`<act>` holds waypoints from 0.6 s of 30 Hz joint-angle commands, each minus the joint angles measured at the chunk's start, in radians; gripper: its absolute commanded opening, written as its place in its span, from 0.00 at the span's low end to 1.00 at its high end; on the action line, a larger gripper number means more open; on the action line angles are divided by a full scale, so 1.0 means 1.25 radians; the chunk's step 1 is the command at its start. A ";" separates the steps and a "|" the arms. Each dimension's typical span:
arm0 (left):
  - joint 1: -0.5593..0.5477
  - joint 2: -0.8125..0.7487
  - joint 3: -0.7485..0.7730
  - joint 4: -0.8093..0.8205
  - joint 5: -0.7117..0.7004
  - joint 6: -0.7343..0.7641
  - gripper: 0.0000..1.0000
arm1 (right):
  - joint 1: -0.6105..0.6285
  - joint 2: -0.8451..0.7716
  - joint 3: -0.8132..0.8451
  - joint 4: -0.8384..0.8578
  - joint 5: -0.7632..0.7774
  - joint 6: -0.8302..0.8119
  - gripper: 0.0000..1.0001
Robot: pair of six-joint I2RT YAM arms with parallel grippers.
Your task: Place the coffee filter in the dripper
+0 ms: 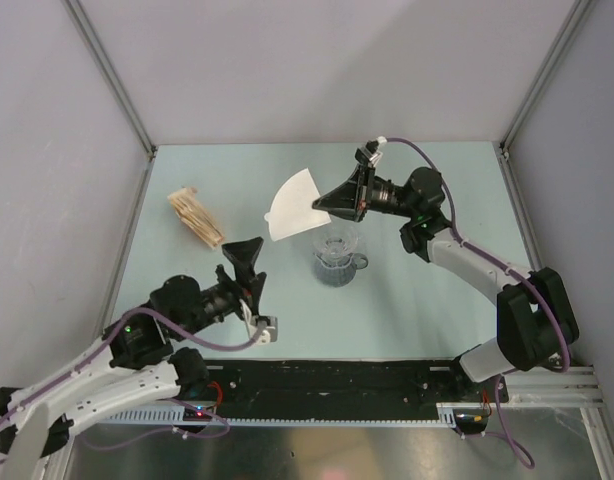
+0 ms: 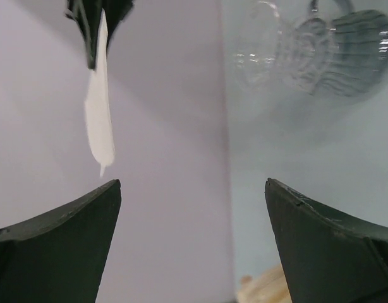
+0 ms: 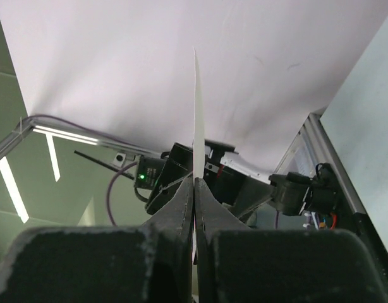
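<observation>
Right gripper (image 1: pixel 325 203) pinched the thin white fan-shaped paper coffee filter (image 1: pixel 292 205) by 1 edge, airborne at 11 o'clock from the translucent grey ribbed dripper (image 1: pixel 337 258). Left gripper (image 1: pixel 244 250) spread, empty. Judged best: centre filter over rim, lower before releasing.

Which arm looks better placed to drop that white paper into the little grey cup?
The right: the right pincer is shut on the coffee filter, close by the dripper. The left pincer is open and empty.

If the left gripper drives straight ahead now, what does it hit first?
Probably nothing close: the left gripper aims between the thin white paper filter and the translucent grey ribbed dripper, toward the pale wall. Depth unclear.
</observation>
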 commanded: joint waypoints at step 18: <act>-0.165 0.022 -0.152 0.521 -0.281 0.284 0.89 | 0.072 0.009 -0.016 0.037 -0.073 -0.014 0.00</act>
